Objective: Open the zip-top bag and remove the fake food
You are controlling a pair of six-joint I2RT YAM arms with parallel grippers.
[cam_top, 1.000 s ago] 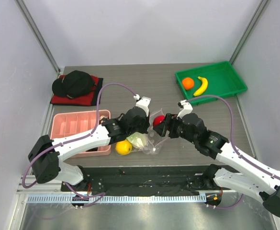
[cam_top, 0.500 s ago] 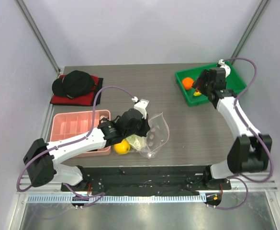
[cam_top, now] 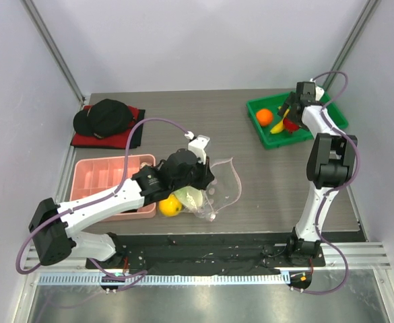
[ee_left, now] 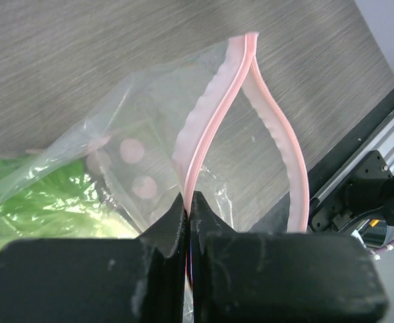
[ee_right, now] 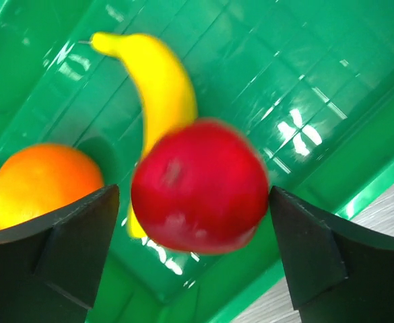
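Observation:
The zip-top bag lies mid-table with its mouth open. My left gripper is shut on its pink zip strip. The green-white cabbage sits inside the bag, also seen in the left wrist view. The yellow lemon lies inside the bag by my left arm. My right gripper is open over the green tray. The red round fruit is blurred between its spread jaws, touching neither. The banana and the orange lie in the tray.
A pink compartment tray stands at the left, under my left arm. A black cap on a red cloth lies at the back left. A black mat runs along the near edge.
My right arm swung from the bag to the green tray with the red fruit and opened its jaws. My left gripper kept its hold on the zip strip.

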